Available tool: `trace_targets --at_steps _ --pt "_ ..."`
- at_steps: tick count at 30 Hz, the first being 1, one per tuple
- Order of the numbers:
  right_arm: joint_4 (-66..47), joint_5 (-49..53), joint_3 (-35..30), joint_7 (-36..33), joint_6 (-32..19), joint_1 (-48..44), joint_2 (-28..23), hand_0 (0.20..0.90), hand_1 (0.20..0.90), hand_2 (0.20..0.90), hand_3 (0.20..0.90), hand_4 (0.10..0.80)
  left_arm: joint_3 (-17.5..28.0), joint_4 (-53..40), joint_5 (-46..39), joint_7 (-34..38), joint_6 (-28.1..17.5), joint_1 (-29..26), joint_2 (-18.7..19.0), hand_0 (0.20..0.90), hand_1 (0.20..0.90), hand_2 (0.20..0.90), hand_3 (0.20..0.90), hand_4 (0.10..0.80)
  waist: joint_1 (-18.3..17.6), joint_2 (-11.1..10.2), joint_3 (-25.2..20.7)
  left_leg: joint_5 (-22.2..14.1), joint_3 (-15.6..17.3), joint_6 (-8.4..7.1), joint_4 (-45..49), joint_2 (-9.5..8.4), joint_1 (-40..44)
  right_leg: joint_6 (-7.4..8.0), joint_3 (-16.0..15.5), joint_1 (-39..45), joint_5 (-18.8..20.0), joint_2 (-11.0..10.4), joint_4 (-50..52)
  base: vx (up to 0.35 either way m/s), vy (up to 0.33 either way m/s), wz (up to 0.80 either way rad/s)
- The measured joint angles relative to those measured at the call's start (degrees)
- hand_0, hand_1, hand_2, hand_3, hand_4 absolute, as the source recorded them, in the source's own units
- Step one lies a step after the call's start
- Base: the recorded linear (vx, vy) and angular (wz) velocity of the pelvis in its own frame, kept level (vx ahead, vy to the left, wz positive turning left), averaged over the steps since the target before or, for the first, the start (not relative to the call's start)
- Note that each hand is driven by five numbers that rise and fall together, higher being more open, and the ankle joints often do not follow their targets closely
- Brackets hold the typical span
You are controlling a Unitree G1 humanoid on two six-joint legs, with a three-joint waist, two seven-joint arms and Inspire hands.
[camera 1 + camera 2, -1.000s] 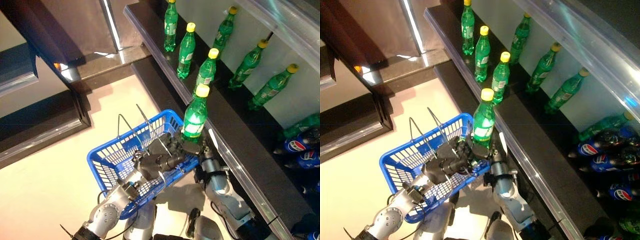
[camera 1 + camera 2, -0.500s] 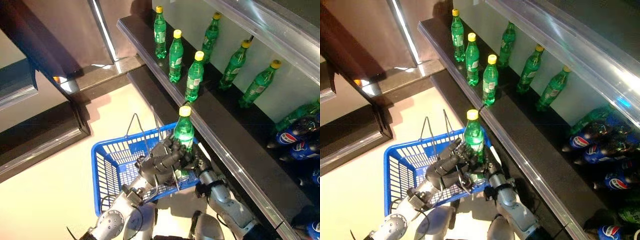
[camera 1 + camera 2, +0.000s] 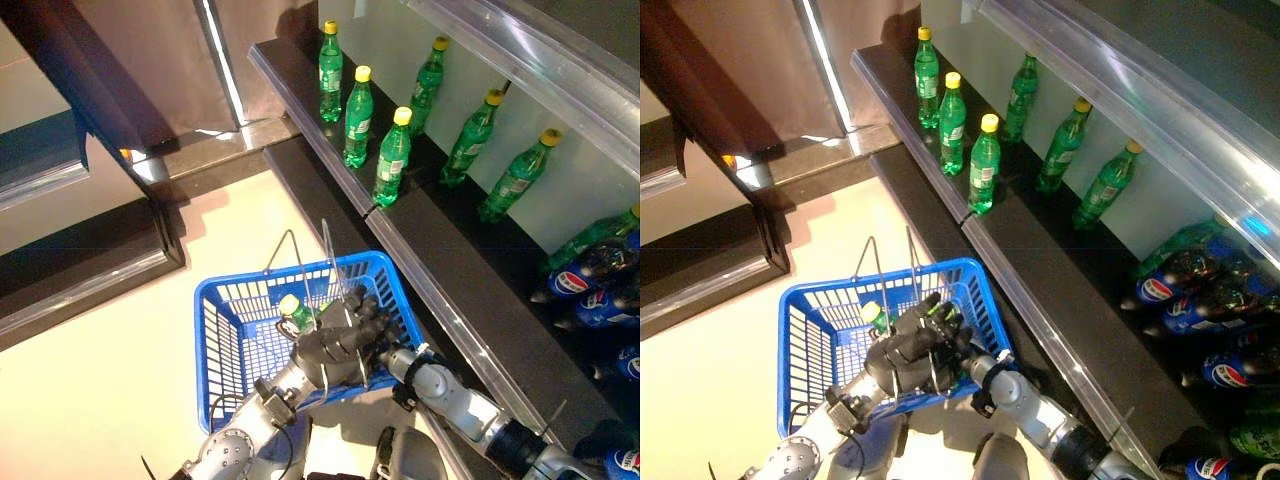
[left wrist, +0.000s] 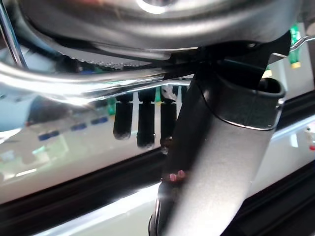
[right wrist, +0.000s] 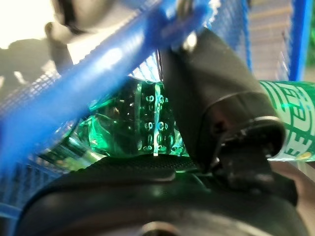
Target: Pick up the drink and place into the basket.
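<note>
The blue basket (image 3: pixel 207 352) hangs raised in front of me. My left hand (image 3: pixel 325 352) is shut on its thin wire handles (image 4: pixel 74 81). The drink, a green bottle with a yellow cap (image 3: pixel 290 306), lies tilted inside the basket, cap toward the left. My right hand (image 3: pixel 377 330) reaches over the basket's right rim and is shut on the bottle. In the right wrist view its thumb (image 5: pixel 211 98) is curled across the green bottle body (image 5: pixel 147 132), with the blue mesh close by.
A long black shelf (image 3: pixel 450 300) runs along the right, close to the basket. Green bottles with yellow caps (image 3: pixel 392 160) stand on it, and dark cola bottles (image 3: pixel 590 290) lie further right. A dark raised step (image 3: pixel 80 265) lies at the left across pale floor.
The right hand has lowered the green bottle from above the basket's rim down into the basket, and the bottle has tipped over. The view has shifted a little.
</note>
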Motion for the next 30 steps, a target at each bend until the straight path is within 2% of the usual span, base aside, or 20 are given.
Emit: trace_targets --at_steps 11,22,28,29,30 --pt "10.64 -10.06 8.12 5.47 1.79 -8.58 2.68 0.3 0.3 0.3 0.2 0.1 -3.42 0.0 0.03 0.11 1.29 -1.66 0.12 0.3 0.3 0.3 0.2 0.1 2.02 -1.44 -1.54 0.16 -2.04 -0.8 1.41 0.37 -3.22 -0.76 -1.32 -2.54 -0.43 0.45 1.63 -0.018 -0.054 0.07" --pt "24.29 -13.02 9.64 8.47 1.81 -15.42 12.76 0.3 0.3 0.3 0.2 0.1 -3.67 0.03 -1.08 2.49 1.44 -1.67 0.42 0.3 0.3 0.3 0.2 0.1 3.97 -1.56 -1.87 0.45 -2.73 -1.04 2.09 0.41 -4.85 -1.01 -1.66 -3.79 -0.5 0.42 1.76 -0.031 -0.007 0.02" --pt "30.6 -12.93 9.51 8.45 0.08 -17.76 15.95 0.3 0.3 0.3 0.2 0.1 -3.53 0.13 -2.51 3.19 1.35 -1.77 0.85 0.3 0.3 0.3 0.2 0.1 5.09 -1.56 -1.87 0.44 -2.99 -1.03 2.07 0.18 -5.03 -0.86 -2.35 -3.88 -0.52 0.36 1.76 -0.044 -0.001 0.04" --pt "32.04 -12.53 9.42 8.38 -1.08 -18.06 16.23 0.524 0.524 0.524 0.461 0.361 -3.54 0.14 -2.57 3.39 1.34 -1.81 0.97 0.3 0.3 0.3 0.2 0.1 5.13 -1.56 -1.88 0.42 -3.22 -1.07 2.07 0.16 -5.04 -0.84 -2.62 -3.71 -0.56 0.31 1.72 -0.022 -0.014 0.09" --pt "32.78 -12.25 9.42 8.23 -1.83 -18.16 16.29 0.808 0.808 0.808 0.793 0.693 -3.55 0.14 -2.63 3.65 1.34 -1.87 1.0 0.3 0.3 0.3 0.2 0.1 5.21 -1.56 -1.88 0.34 -3.37 -1.18 2.07 0.15 -5.06 -0.85 -2.71 -3.66 -0.56 0.28 1.69 -0.02 -0.011 0.07"
